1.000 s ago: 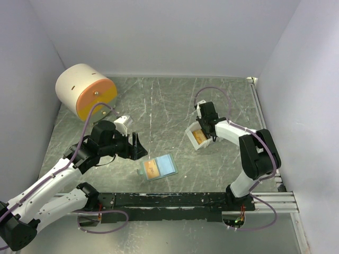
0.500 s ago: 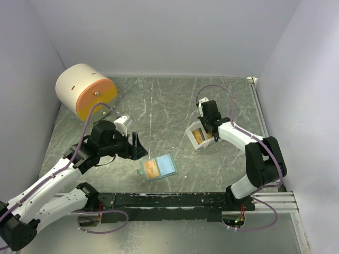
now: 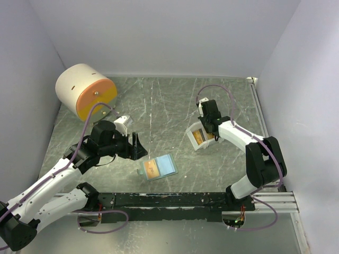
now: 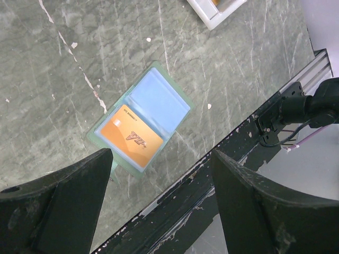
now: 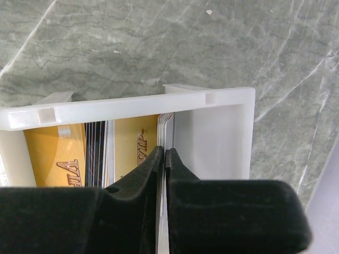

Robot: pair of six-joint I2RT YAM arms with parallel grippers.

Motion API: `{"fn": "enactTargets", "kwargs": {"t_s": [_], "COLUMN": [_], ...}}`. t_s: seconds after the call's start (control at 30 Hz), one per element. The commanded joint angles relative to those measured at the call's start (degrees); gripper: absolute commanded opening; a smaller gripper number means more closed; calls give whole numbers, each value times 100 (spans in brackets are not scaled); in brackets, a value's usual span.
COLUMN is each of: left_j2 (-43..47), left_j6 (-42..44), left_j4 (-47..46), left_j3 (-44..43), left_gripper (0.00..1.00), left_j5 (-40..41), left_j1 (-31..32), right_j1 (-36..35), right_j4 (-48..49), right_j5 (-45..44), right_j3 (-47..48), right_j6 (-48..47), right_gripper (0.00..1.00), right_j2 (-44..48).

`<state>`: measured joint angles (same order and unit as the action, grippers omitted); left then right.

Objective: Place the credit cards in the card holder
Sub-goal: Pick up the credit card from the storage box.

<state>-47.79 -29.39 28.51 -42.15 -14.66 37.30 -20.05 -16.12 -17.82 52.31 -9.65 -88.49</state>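
The card holder [image 3: 159, 168] lies open on the table, pale blue inside, also in the left wrist view [image 4: 159, 100]. An orange-gold credit card [image 4: 132, 142] sits in its left half. My left gripper [image 4: 161, 198] is open and empty, held above and left of the holder. The white tray [image 3: 197, 137] holds several credit cards [image 5: 127, 148], orange-gold and dark-striped. My right gripper [image 5: 164, 154] reaches into the tray [image 5: 212, 135], its jaws shut on the edge of a thin card at the right end of the stack.
A round cream-and-orange drawer cabinet [image 3: 86, 91] stands at the back left. A black rail [image 3: 175, 201] runs along the near table edge. White walls enclose the table on three sides.
My right arm has shifted slightly up and to the right over the tray. The left arm and the card holder have not moved.
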Motion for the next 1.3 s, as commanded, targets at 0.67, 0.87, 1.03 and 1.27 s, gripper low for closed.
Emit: {"fn": "enactTargets", "kwargs": {"t_s": [0.67, 0.87, 1.03, 1.27], "left_j2": [87, 65, 5, 25], "left_j6": [30, 26, -32, -507], "left_j4": [-205, -205, -174, -406], "left_j3": [63, 66, 50, 98], "left_gripper": [86, 86, 84, 80], "left_j5": [-113, -83, 10, -174], "left_j1": [-48, -79, -84, -83], "right_j1": [-18, -25, -59, -416], "right_j4": [-755, -1259, -1539, -1550], "right_j5": [-78, 20, 384, 1164], "right_j3": [607, 959, 1168, 1221], "right_j6": [181, 323, 451, 967], "right_gripper": [0, 0, 0, 0], "right_j2": [429, 849, 1312, 1950]}}
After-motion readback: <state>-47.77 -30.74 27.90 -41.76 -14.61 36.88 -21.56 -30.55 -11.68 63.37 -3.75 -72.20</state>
